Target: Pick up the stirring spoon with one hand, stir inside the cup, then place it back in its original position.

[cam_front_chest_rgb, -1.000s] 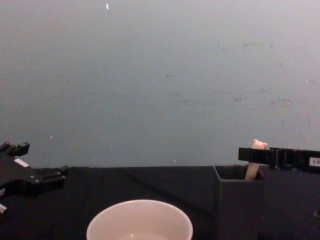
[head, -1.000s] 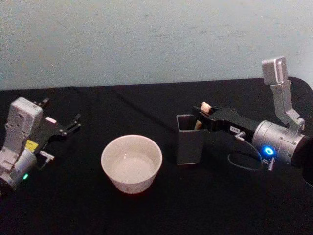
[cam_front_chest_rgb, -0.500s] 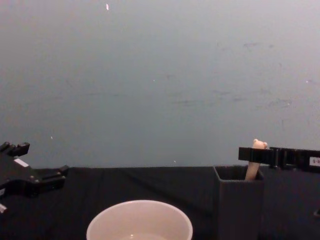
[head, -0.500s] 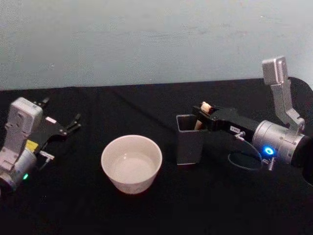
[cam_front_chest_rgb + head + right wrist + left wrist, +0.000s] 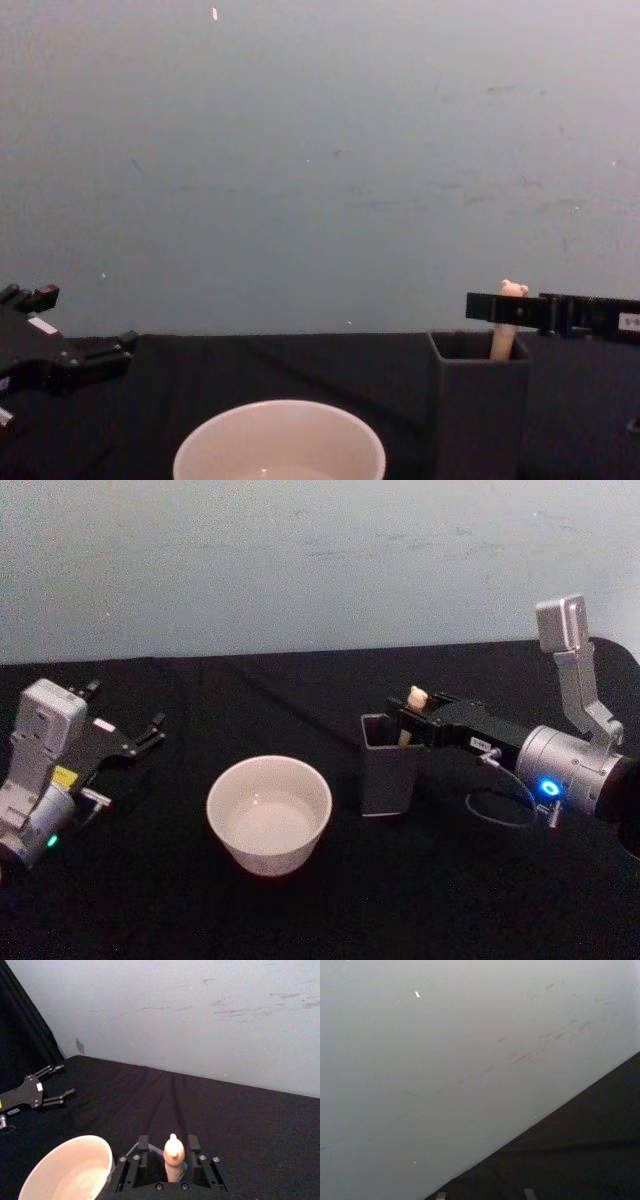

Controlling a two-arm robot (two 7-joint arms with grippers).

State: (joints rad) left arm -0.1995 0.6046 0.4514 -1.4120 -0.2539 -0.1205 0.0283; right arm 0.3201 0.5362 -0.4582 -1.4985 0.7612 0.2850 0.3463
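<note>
The dark grey square holder [image 5: 388, 764] stands upright on the black table [image 5: 300, 910], to the right of the cup [image 5: 269, 813] and a little apart from it. The spoon [image 5: 411, 720] stands inside the holder, leaning a little, with its beige handle and small bear head rising above the rim; its metal bowl and dark neck are hidden inside the holder's walls. The right gripper [image 5: 412, 723] reaches in from the right at the level of the holder's top, and its fingers are opening around the spoon's handle just below the bear head; the right wrist view shows the handle [image 5: 173, 1156] between the two black fingers [image 5: 143, 1143], with the holder's opening directly beneath. In the chest view the bear head [image 5: 513, 290] pokes up just above the gripper's dark bar, and the holder [image 5: 478, 400] is cut off at the bottom edge. The cup is wide, round and cream-white; it holds no solid thing, and whether there is liquid in it is hard to make out. The left gripper [image 5: 152, 730] is parked well off to the left of the cup, above the table, with its fingers apart and holding nothing.
</note>
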